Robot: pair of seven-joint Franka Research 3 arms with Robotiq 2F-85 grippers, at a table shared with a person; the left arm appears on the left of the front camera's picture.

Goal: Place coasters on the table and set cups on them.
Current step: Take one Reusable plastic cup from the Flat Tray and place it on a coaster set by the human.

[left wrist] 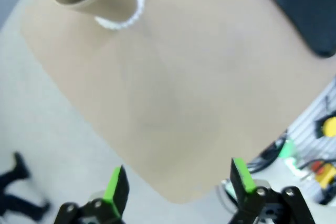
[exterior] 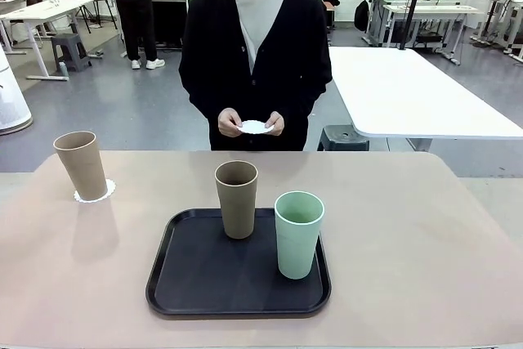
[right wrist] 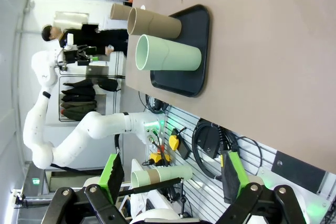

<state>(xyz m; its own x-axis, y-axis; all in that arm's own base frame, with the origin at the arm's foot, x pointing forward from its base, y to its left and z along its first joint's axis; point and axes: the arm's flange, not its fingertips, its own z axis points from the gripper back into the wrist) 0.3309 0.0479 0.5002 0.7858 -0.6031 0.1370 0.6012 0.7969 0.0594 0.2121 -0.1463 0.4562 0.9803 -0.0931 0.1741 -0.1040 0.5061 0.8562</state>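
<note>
1. Left of the tray (exterior: 176, 284), well apart from it, a brown cup (exterior: 81, 165) stands upright on a paper coaster (exterior: 96, 194) on the table (exterior: 425, 234); this pair looks finished
2. On the tray a second brown cup (exterior: 236, 199) stands toward the far edge, with a green cup (exterior: 298, 233) just beside it on the right, nearer the front; both are upright and look empty
3. Beyond the tray's far edge, off the table, the person's hands (exterior: 230, 123) hold another coaster (exterior: 255, 127)
4. The cups are probably light, stiff and smooth; being tall and tapered they would tip easily, so a squeeze across the middle of the wall seems safest
5. The coasters look thin and floppy, hard to lift once flat, best taken by the lacy rim
6. The left claw (left wrist: 178, 182) hangs over the table left of the tray, fingers spread and empty; the right claw (right wrist: 173, 174), well apart from the tray, is likewise released, grasping nothing
</note>
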